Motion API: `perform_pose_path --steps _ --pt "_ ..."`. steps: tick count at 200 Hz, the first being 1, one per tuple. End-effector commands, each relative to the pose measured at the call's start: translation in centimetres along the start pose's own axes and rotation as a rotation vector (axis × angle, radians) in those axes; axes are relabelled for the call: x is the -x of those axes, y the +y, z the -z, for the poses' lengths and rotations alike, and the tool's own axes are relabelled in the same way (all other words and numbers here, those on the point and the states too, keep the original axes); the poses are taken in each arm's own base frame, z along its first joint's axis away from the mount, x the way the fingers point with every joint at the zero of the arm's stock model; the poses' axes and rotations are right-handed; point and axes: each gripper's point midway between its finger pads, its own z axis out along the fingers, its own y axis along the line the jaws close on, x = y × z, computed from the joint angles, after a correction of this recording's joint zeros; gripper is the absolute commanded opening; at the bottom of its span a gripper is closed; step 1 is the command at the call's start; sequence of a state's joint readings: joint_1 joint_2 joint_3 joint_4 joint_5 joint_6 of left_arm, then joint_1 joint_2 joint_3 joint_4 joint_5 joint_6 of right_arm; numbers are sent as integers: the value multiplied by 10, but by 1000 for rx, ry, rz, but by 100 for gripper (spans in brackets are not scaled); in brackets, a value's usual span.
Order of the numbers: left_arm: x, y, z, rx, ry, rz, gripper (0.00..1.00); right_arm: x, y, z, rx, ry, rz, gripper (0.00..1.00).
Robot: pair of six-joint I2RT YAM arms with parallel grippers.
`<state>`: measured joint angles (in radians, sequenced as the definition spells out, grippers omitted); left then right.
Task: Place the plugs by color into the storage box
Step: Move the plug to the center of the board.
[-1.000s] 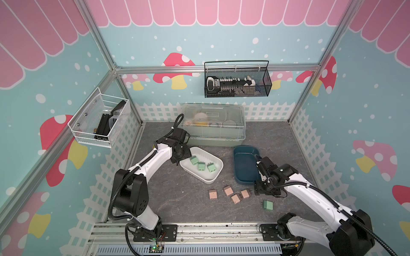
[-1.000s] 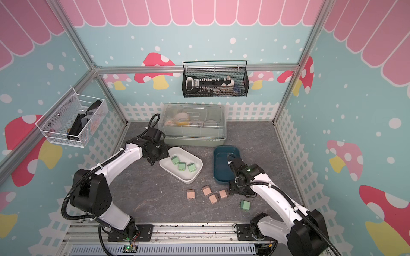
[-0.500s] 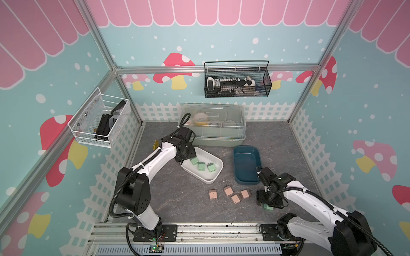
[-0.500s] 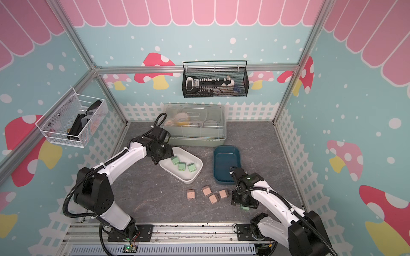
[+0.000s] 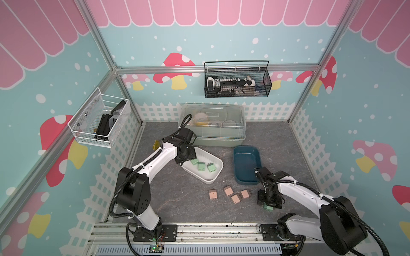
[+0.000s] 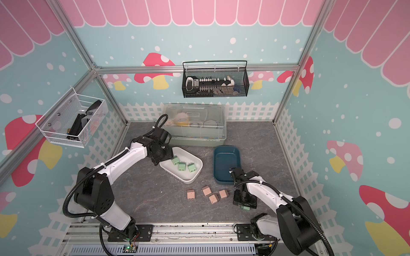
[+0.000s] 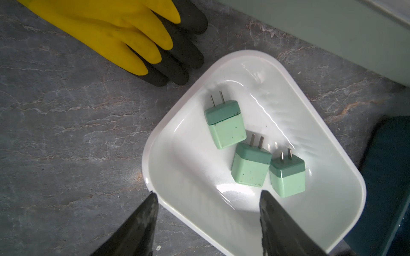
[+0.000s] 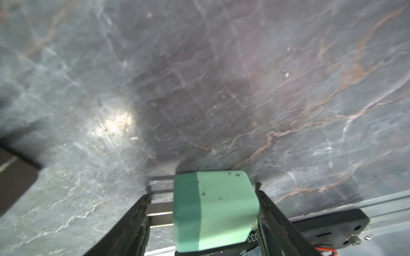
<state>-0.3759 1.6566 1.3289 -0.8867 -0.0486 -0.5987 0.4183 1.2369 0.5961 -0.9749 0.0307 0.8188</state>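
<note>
Three mint green plugs (image 5: 201, 166) (image 7: 250, 164) lie in the white storage box (image 5: 213, 179) (image 7: 199, 177). My left gripper (image 5: 185, 158) (image 7: 208, 194) hangs open over that tub's near-left end with nothing between its fingers. The dark teal storage box (image 5: 245, 161) holds no plugs. Several salmon pink plugs (image 5: 228, 190) (image 6: 206, 190) lie loose on the table in front of the tubs. At the front right my right gripper (image 5: 268, 205) (image 8: 202, 191) is closing on another green plug (image 5: 269, 208) (image 8: 213, 210). One finger faces its prongs and the other its body.
A yellow and black glove (image 7: 111, 33) lies left of the white tub. A large lidded translucent box (image 5: 211, 126) stands behind both tubs. Wire baskets hang on the back wall (image 5: 237, 83) and the left wall (image 5: 99, 122). The metal base rail (image 5: 199, 228) runs along the table's front.
My right arm swung from beside the teal tub toward the front, came down over the lone green plug and is closing on it. My left gripper shifted slightly over the white tub's end.
</note>
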Motion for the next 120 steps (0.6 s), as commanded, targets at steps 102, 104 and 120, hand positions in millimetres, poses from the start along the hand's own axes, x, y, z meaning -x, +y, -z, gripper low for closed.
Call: perform_pose_path --steps 102,104,120 --pt "2 -3 4 11 -14 6 69 54 4 -6 9 -54 -142 55" --pt "2 -3 4 11 -15 6 69 56 5 -6 10 -56 -143 55" --pt "1 -3 3 11 -11 8 69 70 5 -5 10 -63 -153 55"
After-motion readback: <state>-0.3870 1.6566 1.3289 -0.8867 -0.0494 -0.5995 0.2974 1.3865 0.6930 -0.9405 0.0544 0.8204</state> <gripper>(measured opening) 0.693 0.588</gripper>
